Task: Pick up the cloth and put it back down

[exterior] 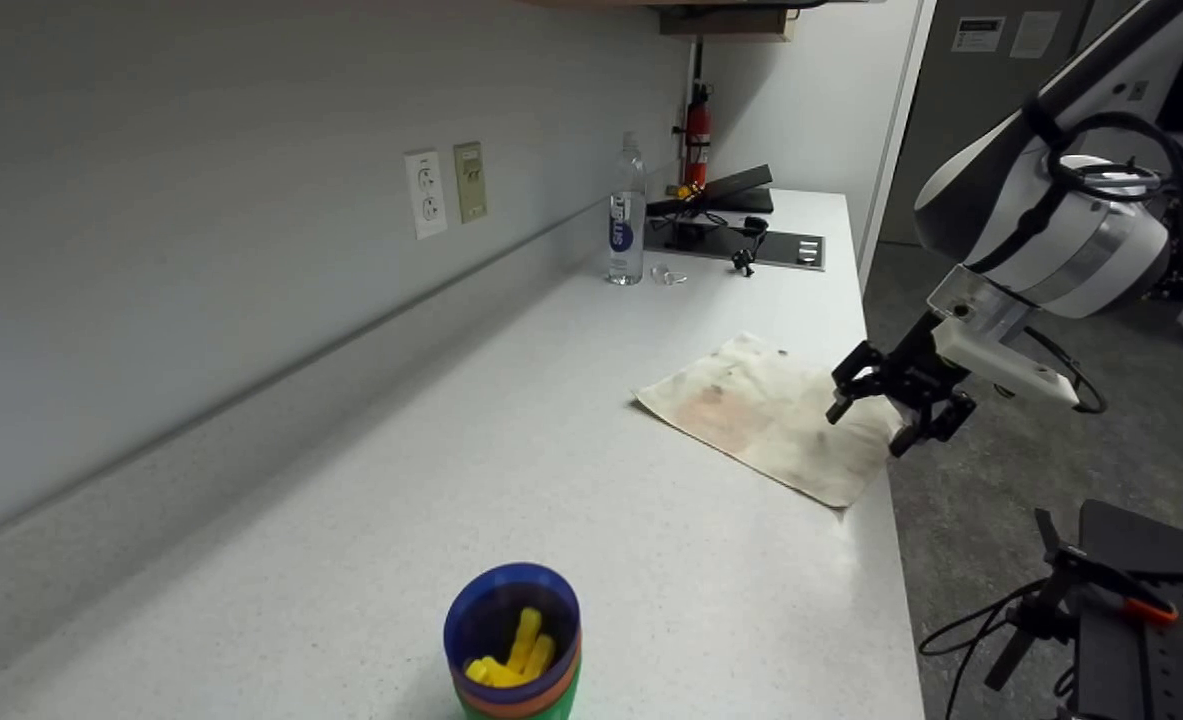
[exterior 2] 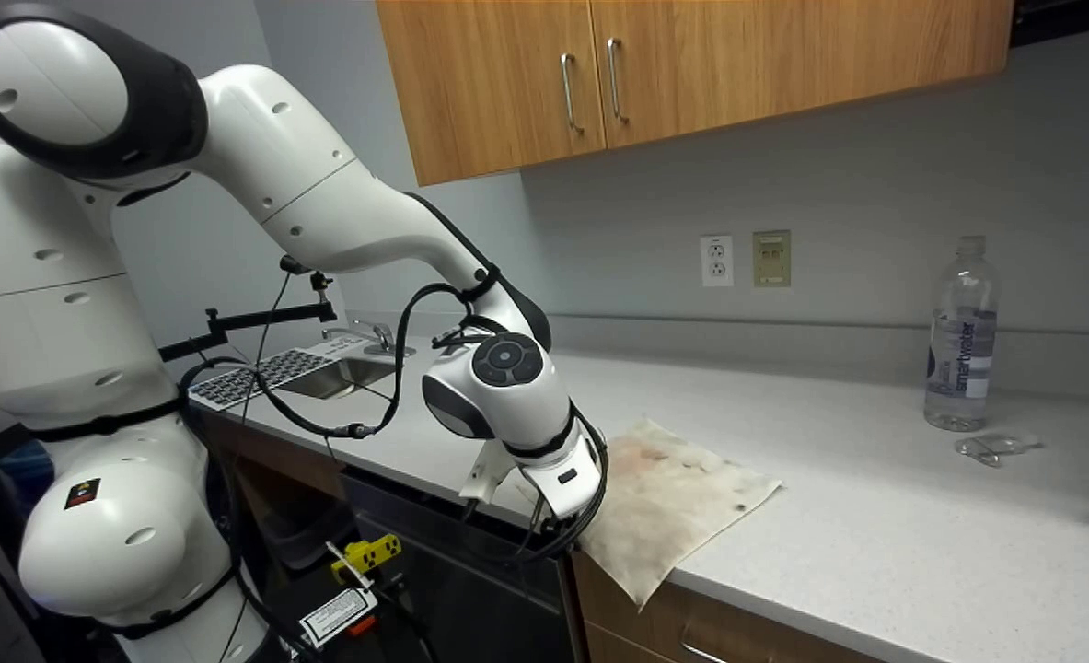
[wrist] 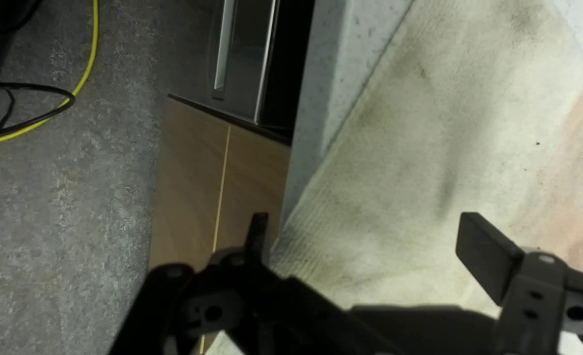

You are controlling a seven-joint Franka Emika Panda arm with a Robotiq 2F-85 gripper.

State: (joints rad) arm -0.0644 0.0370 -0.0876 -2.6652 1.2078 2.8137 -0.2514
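Observation:
The cloth, beige with pinkish-brown stains, lies spread on the counter at its front edge. In an exterior view a corner of the cloth hangs over that edge. My gripper stands over the cloth's edge-side part, jaws wide apart. From the wrist, the fabric shows between and beyond the fingers of the open gripper, with nothing gripped. One finger is over the counter's edge, the opposite finger over the fabric. Whether the fingertips touch the fabric I cannot tell. The arm's wrist hides the fingers in an exterior view.
A water bottle stands near the wall, with a small clear item beside it. Stacked cups holding yellow pieces sit at the counter's near end. Drawers and a dark appliance lie below the counter edge.

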